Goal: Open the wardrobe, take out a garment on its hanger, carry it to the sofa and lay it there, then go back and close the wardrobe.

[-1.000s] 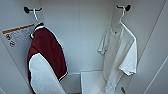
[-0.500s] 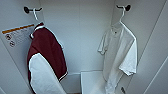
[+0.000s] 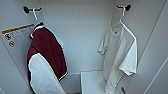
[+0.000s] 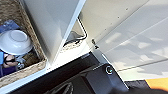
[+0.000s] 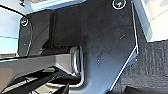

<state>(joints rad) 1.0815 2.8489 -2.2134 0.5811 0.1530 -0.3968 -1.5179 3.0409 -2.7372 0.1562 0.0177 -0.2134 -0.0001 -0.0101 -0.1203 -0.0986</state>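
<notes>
Nothing had shifted across the last second: the wardrobe (image 3: 82, 37) stood open and the view was held steady. The white garment (image 3: 120, 55) hung on its hanger (image 3: 122, 13) from the right-hand hook, ungrasped. The fingers were open.

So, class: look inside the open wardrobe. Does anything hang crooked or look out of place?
Nothing looks damaged or spilled. The white T-shirt hangs slightly lopsided on its hanger, one sleeve jutting out to the side. The dark red top is turned at an angle on its own hook.
</notes>
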